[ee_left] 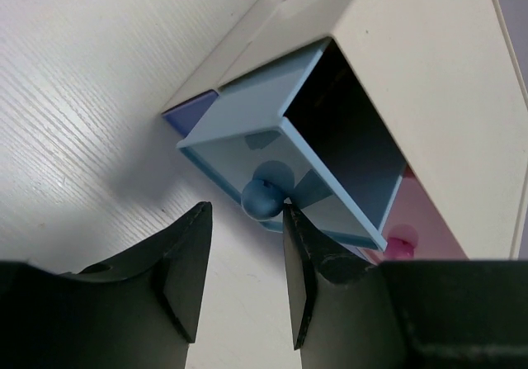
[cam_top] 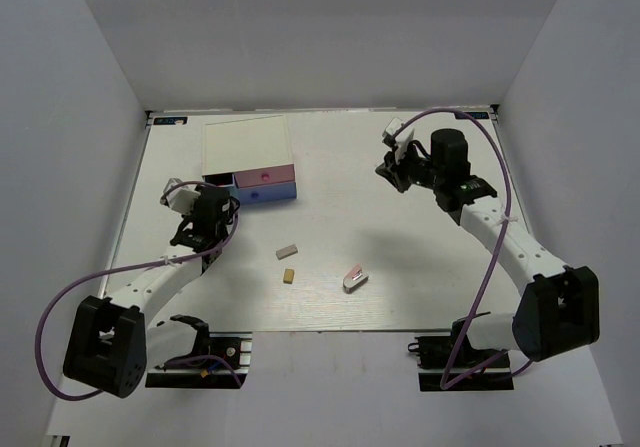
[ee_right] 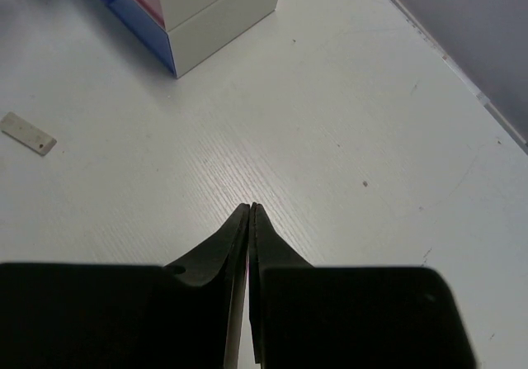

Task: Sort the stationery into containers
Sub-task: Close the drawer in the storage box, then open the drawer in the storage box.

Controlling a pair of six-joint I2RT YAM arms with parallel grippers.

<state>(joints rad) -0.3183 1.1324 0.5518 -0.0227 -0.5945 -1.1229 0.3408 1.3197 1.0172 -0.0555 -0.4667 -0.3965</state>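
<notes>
**Left hand (ee_left: 241,220) at the drawer knob (ee_left: 264,197), fingers apart and clamped on nothing**

The knob sits between the fingertips, nearer the finger on the right of the wrist view. It belongs to the light-blue drawer (ee_left: 247,109), which stands partly out of the drawer box (cam_top: 248,145). The drawer's long axis runs straight away from the hand into the box, so a pull should follow that axis toward the near-left of the desk (cam_top: 400,267), where the room looks open.

The right hand (ee_right: 250,212) hovers at the far right with its fingers together; it holds nothing.

The grey-white eraser (cam_top: 288,252) and tan eraser (cam_top: 288,276) lie mid-desk, nearer the left hand. The white-pink piece (cam_top: 354,279) is nearer the right — all are well apart from the box.
</notes>
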